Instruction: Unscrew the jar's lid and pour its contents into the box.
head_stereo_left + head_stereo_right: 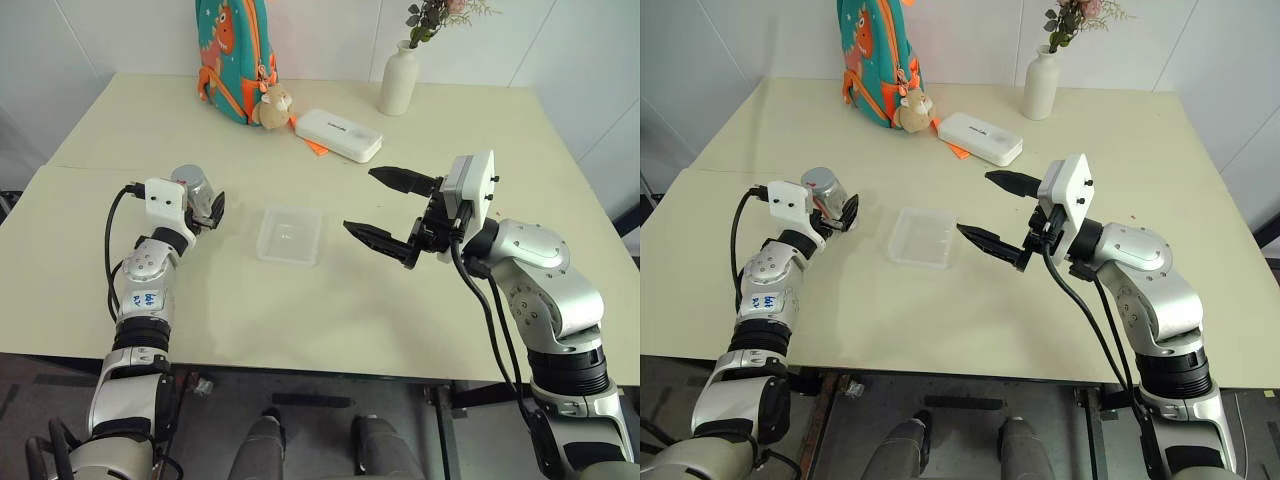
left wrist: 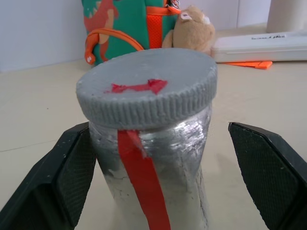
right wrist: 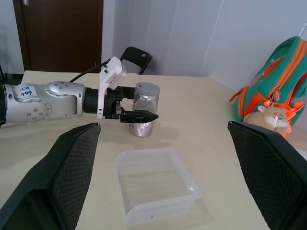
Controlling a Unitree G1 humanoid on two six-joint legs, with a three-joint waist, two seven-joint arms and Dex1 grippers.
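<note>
Left gripper (image 3: 139,116) stands fully open, its fingers flanking the jar (image 1: 199,193) without closing on it. Jar stands upright on the table (image 1: 400,310), lid (image 2: 146,88) on, left of the box (image 1: 290,235). Right gripper (image 1: 385,205), also wide open and empty, hovers to the right of the box, well apart from the jar.

The jar (image 2: 153,158) runs off the lower edge of the left wrist view, so its base and contents stay hidden. The backpack (image 1: 236,55) and the flowers (image 1: 440,15) are cut at the top. Print on the white case (image 1: 338,134) is too small to read.
</note>
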